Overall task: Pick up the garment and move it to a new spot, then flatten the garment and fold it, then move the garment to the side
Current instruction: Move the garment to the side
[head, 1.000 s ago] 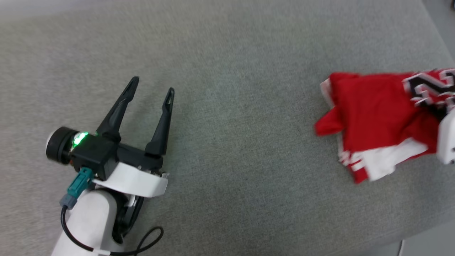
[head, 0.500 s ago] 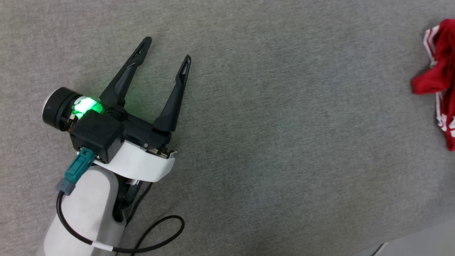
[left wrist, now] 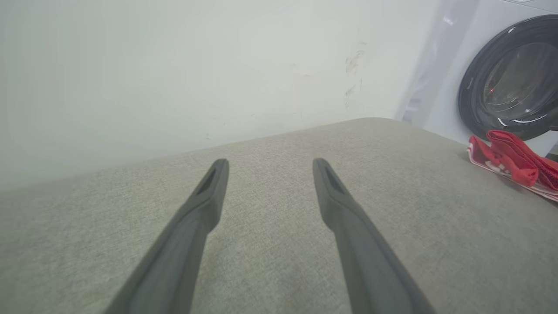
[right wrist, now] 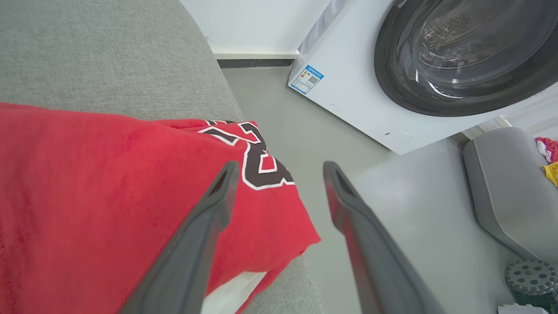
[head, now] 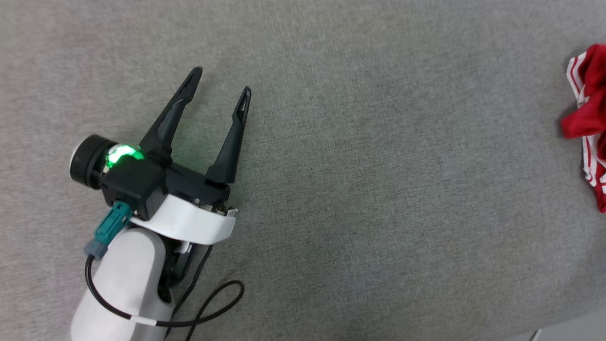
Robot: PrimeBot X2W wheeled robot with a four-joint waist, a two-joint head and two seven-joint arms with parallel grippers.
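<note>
The garment (head: 588, 125), a red jersey with white striped trim, lies bunched at the far right edge of the grey cushion in the head view. In the right wrist view the garment (right wrist: 87, 196) lies folded at the cushion's corner, black white-edged print facing up. My right gripper (right wrist: 279, 172) hangs open just over its corner, nothing between the fingers. My left gripper (head: 221, 79) stands open over bare cushion at the left, far from the garment. In the left wrist view my left gripper (left wrist: 268, 168) is empty and the garment (left wrist: 514, 163) lies far right.
The grey fabric cushion (head: 360, 189) is the work surface; its edge runs at the lower right. A white washing machine (right wrist: 436, 61) with a dark round door stands on the floor beyond the cushion's corner. A grey seat (right wrist: 505, 192) is at the right. A white wall (left wrist: 174, 65) backs the cushion.
The right arm has moved the garment right, leaving just its left edge in the head view. The right arm's white wrist, on the garment a second ago, has left the head view. The left gripper stays open.
</note>
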